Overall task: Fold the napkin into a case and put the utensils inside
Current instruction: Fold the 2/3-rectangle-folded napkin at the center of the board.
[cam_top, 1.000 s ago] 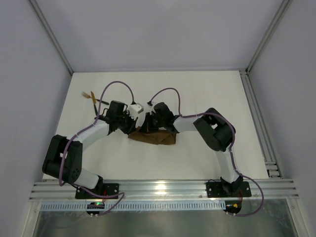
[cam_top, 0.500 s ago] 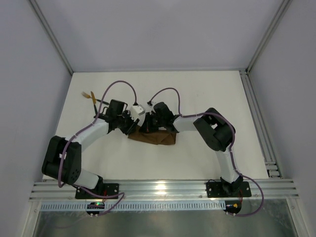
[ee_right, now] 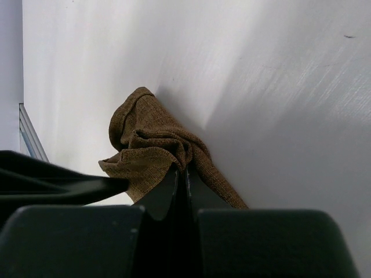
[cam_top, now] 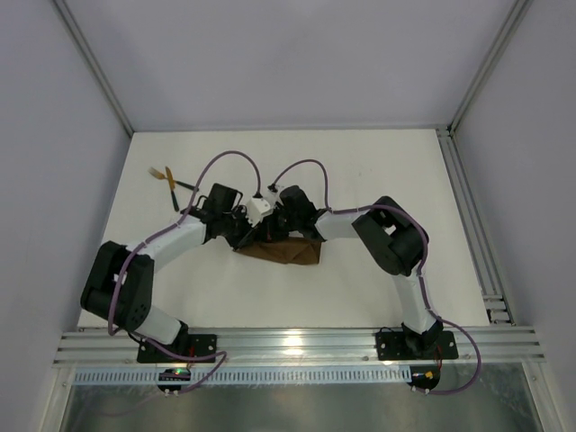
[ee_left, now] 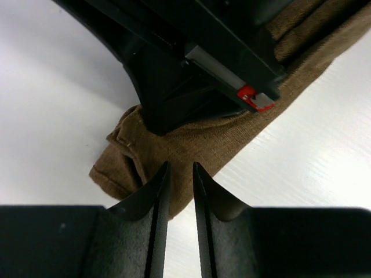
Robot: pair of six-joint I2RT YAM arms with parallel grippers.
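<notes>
The napkin [cam_top: 290, 254] lies as a folded dark-brown strip mid-table. My right gripper [cam_top: 274, 227] is shut on a bunched fold of it; in the right wrist view [ee_right: 186, 169] the napkin [ee_right: 148, 152] gathers at the fingertips and lifts off the table. My left gripper [cam_top: 253, 229] is close beside it at the napkin's left end. In the left wrist view [ee_left: 180, 165] the jaws stand a narrow gap apart just above the napkin's [ee_left: 197, 142] edge, with nothing clamped. The utensils [cam_top: 171, 179] lie far left, apart from both grippers.
The right gripper's black body [ee_left: 203, 58] fills the top of the left wrist view, very close to my left fingers. A metal rail [cam_top: 468, 216] runs along the table's right edge. Grey walls enclose the back and sides.
My left gripper has shifted only slightly, staying beside the right gripper over the napkin's left end. The right gripper has kept its hold and barely moved.
</notes>
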